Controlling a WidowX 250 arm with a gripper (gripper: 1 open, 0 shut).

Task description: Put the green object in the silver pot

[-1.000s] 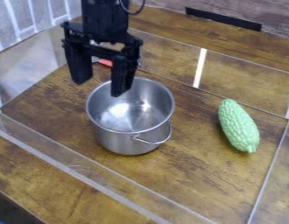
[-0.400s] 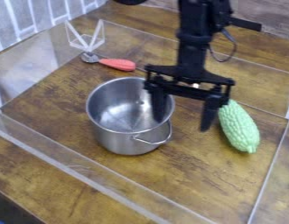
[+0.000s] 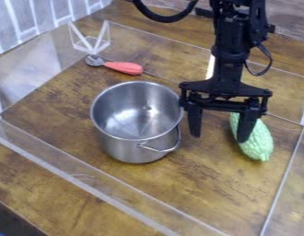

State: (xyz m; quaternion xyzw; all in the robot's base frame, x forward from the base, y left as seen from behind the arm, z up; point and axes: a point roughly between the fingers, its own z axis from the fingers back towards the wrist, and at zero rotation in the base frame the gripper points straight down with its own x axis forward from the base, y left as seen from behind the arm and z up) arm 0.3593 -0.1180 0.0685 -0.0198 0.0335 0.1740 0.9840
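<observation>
- I judge the green object [image 3: 253, 138] light and fairly stiff, a toy vegetable; its bumpy ridges should give grip, so I would pinch across its thick middle, not the tapered ends.
- It looks pale green, an elongated oval, ridged along its length.
- It lies flat on the wooden table [image 3: 68, 175], just to the right of the silver pot [image 3: 140, 120], which stands empty.
- My gripper [image 3: 222, 118] points down with fingers spread wide, hanging over the object's upper end, holding nothing.
</observation>
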